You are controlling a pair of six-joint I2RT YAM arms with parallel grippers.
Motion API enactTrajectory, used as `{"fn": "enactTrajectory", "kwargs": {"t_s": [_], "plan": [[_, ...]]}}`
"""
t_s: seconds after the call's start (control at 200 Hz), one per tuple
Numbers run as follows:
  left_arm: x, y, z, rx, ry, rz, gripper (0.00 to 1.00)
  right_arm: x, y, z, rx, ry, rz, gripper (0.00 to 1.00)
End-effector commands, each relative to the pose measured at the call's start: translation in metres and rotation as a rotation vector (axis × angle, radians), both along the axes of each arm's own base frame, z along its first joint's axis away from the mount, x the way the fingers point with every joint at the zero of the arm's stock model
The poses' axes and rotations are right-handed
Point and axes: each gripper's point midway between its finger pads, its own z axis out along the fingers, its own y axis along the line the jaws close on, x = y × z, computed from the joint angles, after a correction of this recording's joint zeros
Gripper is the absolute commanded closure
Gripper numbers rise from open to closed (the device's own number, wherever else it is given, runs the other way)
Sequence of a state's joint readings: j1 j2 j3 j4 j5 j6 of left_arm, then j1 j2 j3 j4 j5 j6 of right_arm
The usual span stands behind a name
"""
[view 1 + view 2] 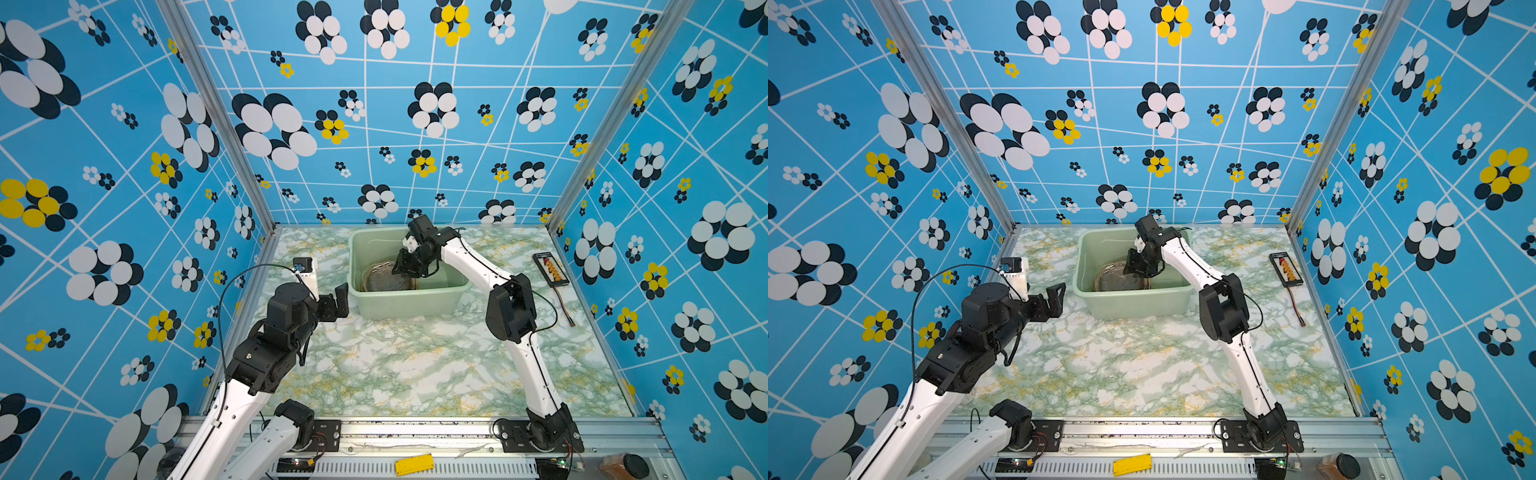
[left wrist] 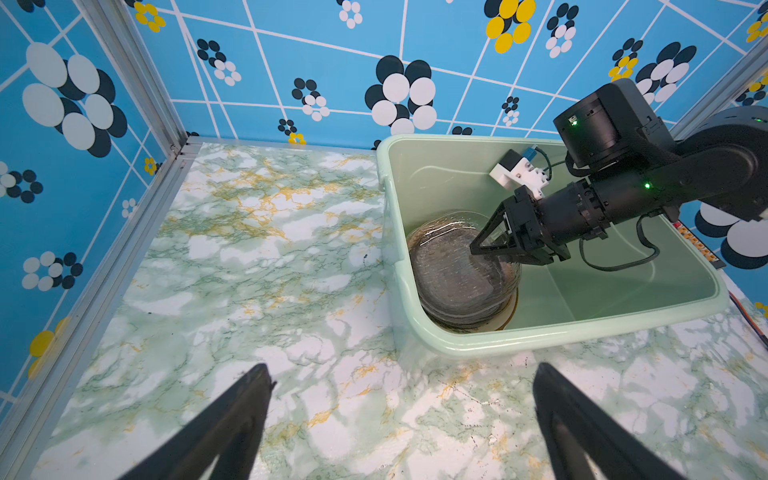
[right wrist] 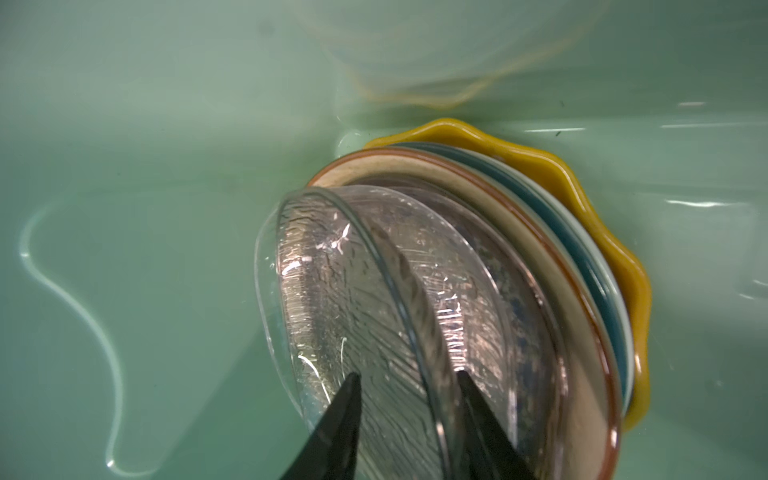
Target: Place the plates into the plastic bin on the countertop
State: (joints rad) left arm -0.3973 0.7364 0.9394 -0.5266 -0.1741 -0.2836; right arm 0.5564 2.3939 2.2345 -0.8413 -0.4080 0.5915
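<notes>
The pale green plastic bin [image 1: 409,301] [image 1: 1133,305] [image 2: 582,330] stands at the back middle of the marble countertop [image 1: 415,365]. A stack of plates [image 1: 384,279] [image 1: 1116,279] [image 2: 451,286] lies in its left part. A ribbed clear glass plate [image 3: 332,291] tops the stack, tilted over smoky glass, beige [image 3: 540,257], blue and wavy yellow [image 3: 602,232] plates. My right gripper [image 1: 395,272] [image 1: 1128,272] [image 2: 482,254] [image 3: 407,374] reaches into the bin, open, its fingers straddling the clear plate's rim with a gap. My left gripper [image 1: 338,301] [image 1: 1055,298] [image 2: 401,370] hovers open and empty left of the bin.
A small black board [image 1: 550,270] [image 1: 1285,270] with a trailing cable [image 1: 565,309] lies by the right wall. Blue flowered walls close in three sides. A yellow ruler [image 1: 414,464] and a brown jar [image 1: 623,466] sit on the front rail.
</notes>
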Motion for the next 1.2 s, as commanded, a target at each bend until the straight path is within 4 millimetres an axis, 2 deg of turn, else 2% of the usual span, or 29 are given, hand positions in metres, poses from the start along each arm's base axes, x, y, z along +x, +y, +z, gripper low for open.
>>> {"fn": "enactTrajectory", "kwargs": {"t_s": [0.0,0.34,0.47,0.72,0.735,0.87,0.995,1.104,1.194], "plan": [[-0.003,0.001,0.003,-0.001,-0.008,-0.006,0.01,0.005,-0.007,-0.006,-0.037,-0.018,-0.009,0.49],[-0.011,0.006,0.012,-0.014,-0.020,0.005,0.01,0.003,-0.023,0.021,-0.110,-0.095,-0.013,0.07],[-0.015,0.009,0.017,-0.015,-0.023,0.008,0.01,0.000,-0.024,0.042,-0.130,-0.149,-0.001,0.01],[-0.026,0.014,0.042,0.005,-0.034,0.007,0.01,-0.013,-0.033,0.094,-0.170,-0.267,0.017,0.00],[-0.026,0.016,0.044,0.009,-0.036,0.010,0.01,-0.016,-0.034,0.109,-0.159,-0.296,0.017,0.01],[-0.032,0.029,0.055,0.044,-0.043,0.061,0.01,-0.022,-0.047,0.163,-0.154,-0.429,0.001,0.00],[-0.033,0.038,0.062,0.078,-0.015,0.106,0.01,-0.030,-0.071,0.224,-0.169,-0.607,-0.021,0.01],[-0.029,0.046,0.068,0.128,-0.011,0.141,0.01,-0.038,-0.111,0.274,-0.208,-0.758,-0.081,0.00],[-0.020,0.057,0.065,0.176,-0.012,0.200,0.01,-0.043,-0.160,0.293,-0.234,-0.840,-0.190,0.01]]}}
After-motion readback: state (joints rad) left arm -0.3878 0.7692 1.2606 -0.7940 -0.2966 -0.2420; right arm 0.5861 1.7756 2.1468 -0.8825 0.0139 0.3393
